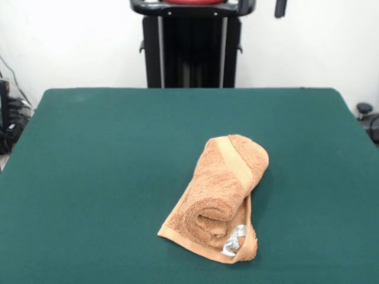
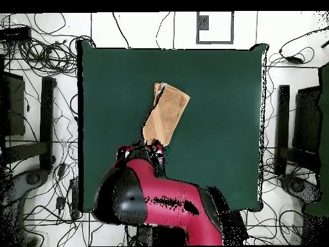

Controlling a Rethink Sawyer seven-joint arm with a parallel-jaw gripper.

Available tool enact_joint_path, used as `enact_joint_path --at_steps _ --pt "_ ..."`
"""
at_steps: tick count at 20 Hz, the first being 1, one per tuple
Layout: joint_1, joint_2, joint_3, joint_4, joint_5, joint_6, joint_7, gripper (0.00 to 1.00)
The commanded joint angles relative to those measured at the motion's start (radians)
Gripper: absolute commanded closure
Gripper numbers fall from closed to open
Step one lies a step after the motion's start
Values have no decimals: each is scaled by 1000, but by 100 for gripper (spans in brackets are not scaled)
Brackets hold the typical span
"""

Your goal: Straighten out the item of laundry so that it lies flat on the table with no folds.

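The orange-tan towel [image 1: 221, 195] lies rolled and folded over on itself, right of the middle of the dark green table [image 1: 106, 154], toward its front edge. A loose roll opens toward the camera, with a border band across the top and a white-silver label [image 1: 235, 239] at the near corner. In the overhead view the towel [image 2: 166, 114] is a narrow slanted bundle near the middle of the table [image 2: 218, 96]. A dark tip of the gripper [image 1: 280, 7] shows at the top edge, high and far behind the towel. The red and black arm [image 2: 154, 199] reaches over the table from the robot's side.
The black pedestal [image 1: 192, 50] stands behind the table's far edge. Cables and dark equipment [image 1: 9, 118] lie off the table's left side, and a small black object [image 1: 364, 109] off its right side. Cables [image 2: 38, 58] cover the floor around the table.
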Motion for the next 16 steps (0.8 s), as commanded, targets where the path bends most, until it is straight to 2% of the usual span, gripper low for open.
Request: enact_joint_path --at_steps 1,16 --pt "-4 111 23 144 8 -95 226 0" --pt "-8 153 23 140 26 -145 224 0"
